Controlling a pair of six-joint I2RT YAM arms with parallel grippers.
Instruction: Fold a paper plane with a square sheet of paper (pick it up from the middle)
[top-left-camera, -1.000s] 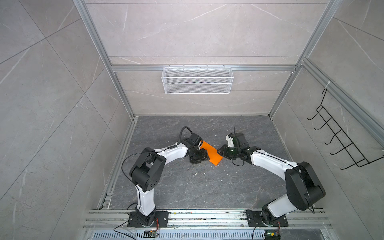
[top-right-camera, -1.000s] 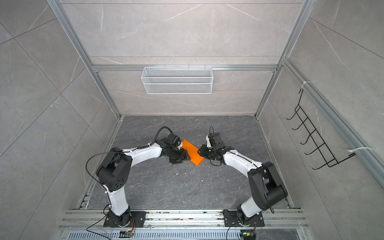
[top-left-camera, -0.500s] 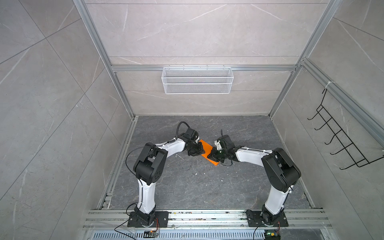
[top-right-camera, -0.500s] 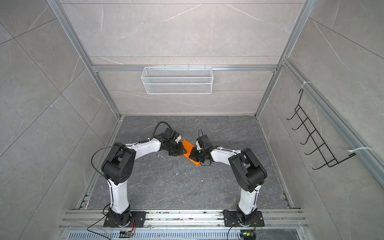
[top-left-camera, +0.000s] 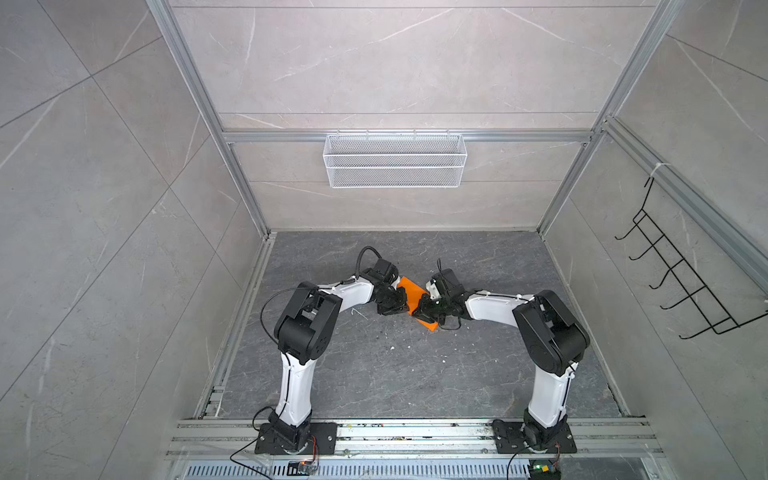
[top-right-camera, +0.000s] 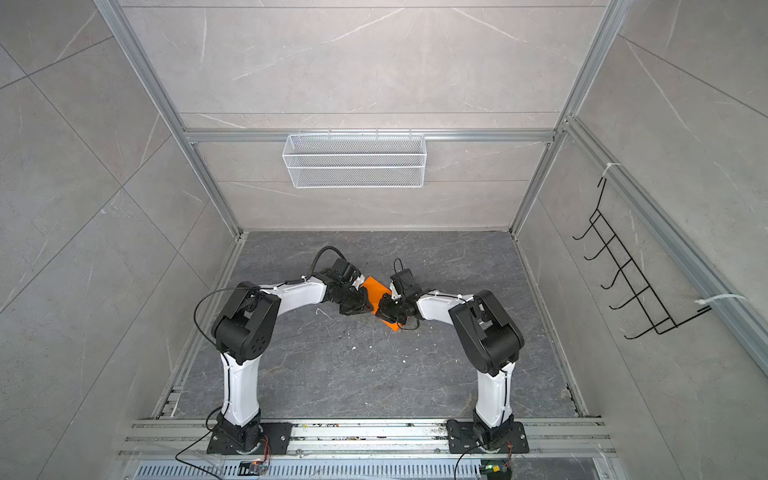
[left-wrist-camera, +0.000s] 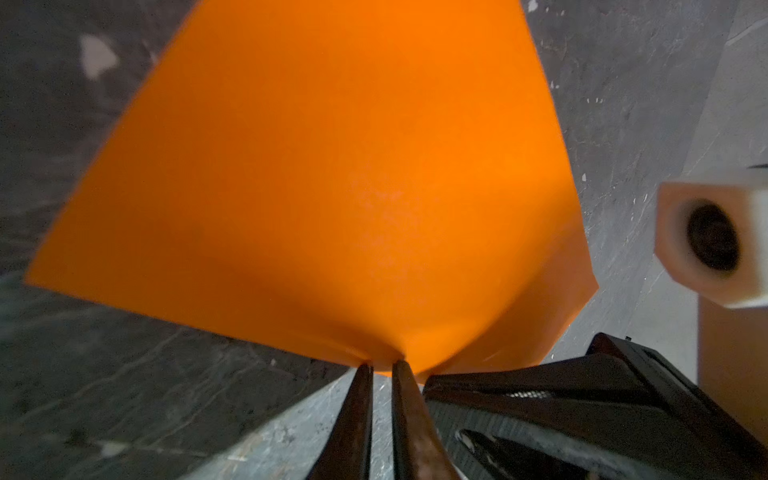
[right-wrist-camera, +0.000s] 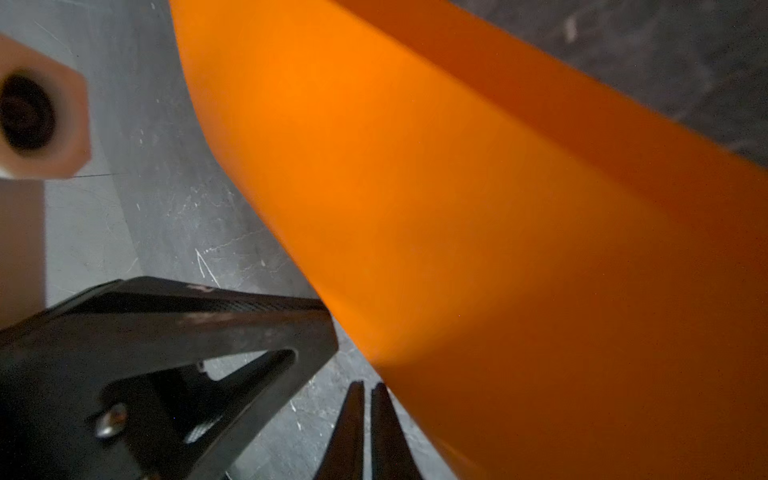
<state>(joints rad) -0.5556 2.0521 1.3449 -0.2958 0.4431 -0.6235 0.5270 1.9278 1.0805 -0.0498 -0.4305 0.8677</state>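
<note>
**Inspector:** Largest item first: the dark grey veined stone tabletop (top-left-camera: 374, 374). It lies below both grippers. Next?

**Assistant:** The thin, bright orange square sheet of paper (top-left-camera: 409, 291). It is held off the surface between the two grippers and is bowed. In the right wrist view one flap shows behind the main face.

**Inspector:** State of the left gripper (left-wrist-camera: 382, 365)?

**Assistant:** The jaws are drawn almost together on the sheet's edge, and the paper puckers right at the tips. Pinch confirmed.

**Inspector:** And the right gripper (right-wrist-camera: 365, 387)?

**Assistant:** The jaws are nearly closed, with the sheet's edge just at the tips. I cannot tell whether paper sits between them.

**Inspector:** Handling assessment?

**Assistant:** I judge it light, limp and easily creased or torn. It looks smooth enough to slip from a shallow pinch. I recommend holds deeper than the margin, on opposite edges, with the span left slack rather than taut.
</note>
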